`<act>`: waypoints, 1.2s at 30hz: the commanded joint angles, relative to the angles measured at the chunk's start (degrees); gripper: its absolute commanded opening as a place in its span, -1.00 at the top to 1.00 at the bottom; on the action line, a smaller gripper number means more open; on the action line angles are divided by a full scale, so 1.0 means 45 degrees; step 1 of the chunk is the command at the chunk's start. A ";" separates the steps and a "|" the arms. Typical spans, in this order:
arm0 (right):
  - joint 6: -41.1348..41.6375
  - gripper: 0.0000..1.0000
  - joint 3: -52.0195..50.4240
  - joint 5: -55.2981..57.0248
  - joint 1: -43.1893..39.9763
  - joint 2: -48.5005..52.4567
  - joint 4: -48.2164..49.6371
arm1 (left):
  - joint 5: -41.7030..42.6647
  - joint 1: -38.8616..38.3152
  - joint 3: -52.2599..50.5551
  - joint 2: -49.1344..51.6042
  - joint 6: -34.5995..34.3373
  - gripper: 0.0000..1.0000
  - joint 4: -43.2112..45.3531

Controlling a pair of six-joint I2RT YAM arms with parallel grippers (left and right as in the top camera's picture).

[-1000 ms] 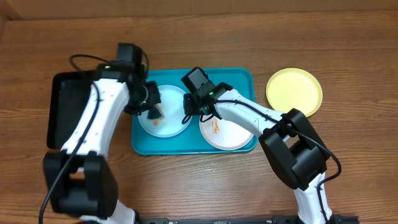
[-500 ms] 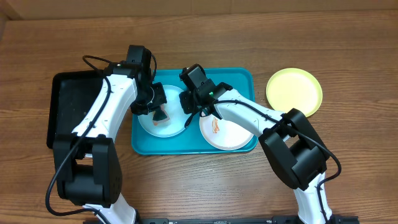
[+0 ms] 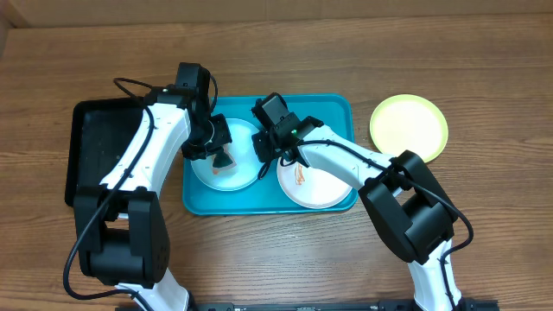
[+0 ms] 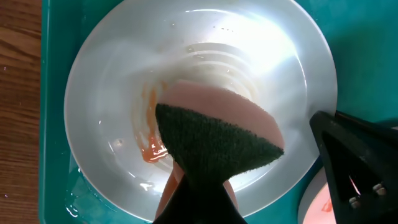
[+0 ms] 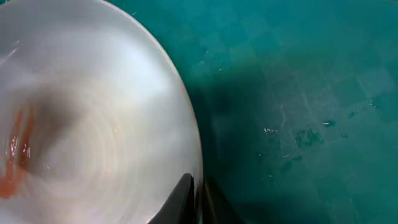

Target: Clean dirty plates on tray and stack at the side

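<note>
1. Three plates are in play. The light blue plate (image 3: pixel 233 175) lies at the 9 o'clock end of the tray (image 3: pixel 337 108), and the white plate (image 3: pixel 321 188) lies toward its 4 o'clock corner. The yellow-green plate (image 3: pixel 409 128) sits off the tray on the bare surface (image 3: pixel 484 69), out at 2 o'clock.
2. Over the middle of the light blue plate, the left hand (image 3: pixel 214 147) is clamped on a pink sponge (image 4: pixel 217 140) with a dark green scouring face. Whether the sponge presses on the plate cannot be told.
3. At that plate's 3 o'clock rim, the right hand (image 5: pixel 198 194) is almost fully closed, pinching the edge between its fingers, apparently to steady it.
4. The step in hand looks like scrubbing the first plate on the tray. An orange-red smear (image 4: pixel 151 148) shows at 8 o'clock in its well, and the white plate carries a streak (image 3: pixel 299 175) of its own.
5. The next move likely calls for dragging the sponge toward 8 o'clock across the smear with firm downward pressure while the rim pinch holds. Once clean, the plate would go onto the yellow-green plate at the side.
</note>
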 commanded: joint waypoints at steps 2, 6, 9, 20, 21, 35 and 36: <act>0.0947 0.92 -0.0053 -0.0005 -0.0073 0.0087 -0.0078 | 0.0005 -0.0107 -0.0068 0.0117 -0.0622 0.92 0.0097; 0.1749 0.93 -0.0053 -0.0005 -0.0073 0.0083 -0.0219 | -0.0005 -0.0272 -0.0087 0.0121 -0.0617 0.92 0.0515; 0.2356 0.93 -0.0053 0.0000 -0.0073 0.0083 -0.0219 | 0.0000 -0.0437 -0.0359 0.0121 -0.0865 0.92 0.1141; 0.4430 0.93 -0.0044 0.0044 -0.0087 0.0083 -0.0350 | -0.0253 -0.0622 -0.1132 0.0146 -0.1472 0.92 0.2307; 0.4430 0.93 -0.0044 0.0049 -0.0087 0.0083 -0.0355 | -0.0457 -0.0636 -0.1137 0.0146 -0.1467 0.92 0.2322; 0.4274 0.93 -0.0044 0.0126 -0.0087 0.0083 -0.0413 | -0.0704 -0.0408 -0.1137 0.1996 -0.0913 0.92 0.2720; 0.4279 0.93 -0.0044 0.0151 -0.0087 0.0083 -0.0437 | -0.0763 -0.0335 -0.1137 0.2030 -0.0656 0.92 0.2710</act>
